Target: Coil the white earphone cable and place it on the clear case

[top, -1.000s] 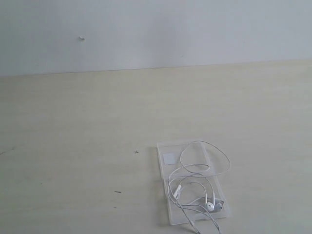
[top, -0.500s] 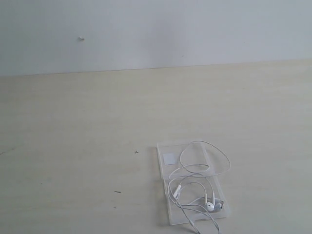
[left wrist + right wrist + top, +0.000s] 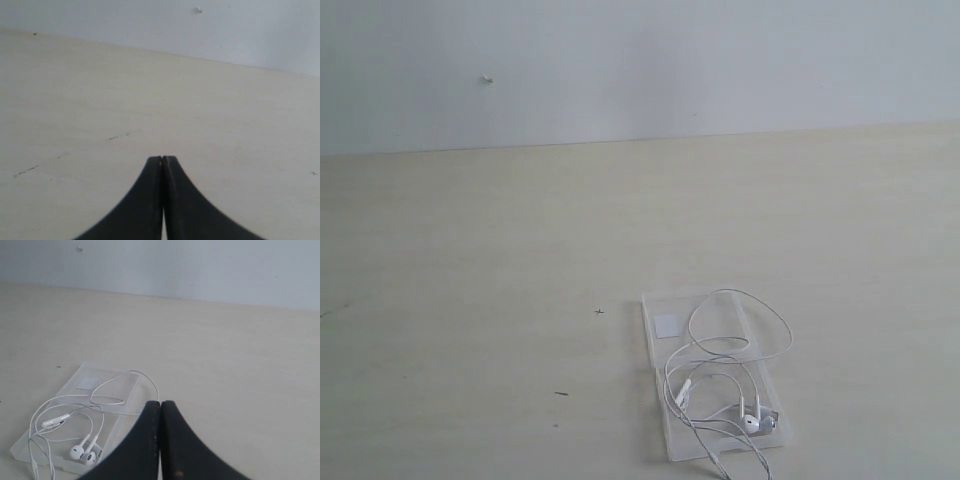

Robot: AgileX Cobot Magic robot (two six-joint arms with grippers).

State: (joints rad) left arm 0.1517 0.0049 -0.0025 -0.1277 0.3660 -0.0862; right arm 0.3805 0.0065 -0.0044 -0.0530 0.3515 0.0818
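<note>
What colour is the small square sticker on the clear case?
White. The sticker shows best in the right wrist view.

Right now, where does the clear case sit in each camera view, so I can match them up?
Exterior view: the clear case lies low, right of centre, under the white earphone cable.
Left wrist view: not in it; only table beyond the shut left pincer.
Right wrist view: in it, on the table close beside the shut right pincer.
Shared landmark: the small speck on the wall, seen in all three.
</note>
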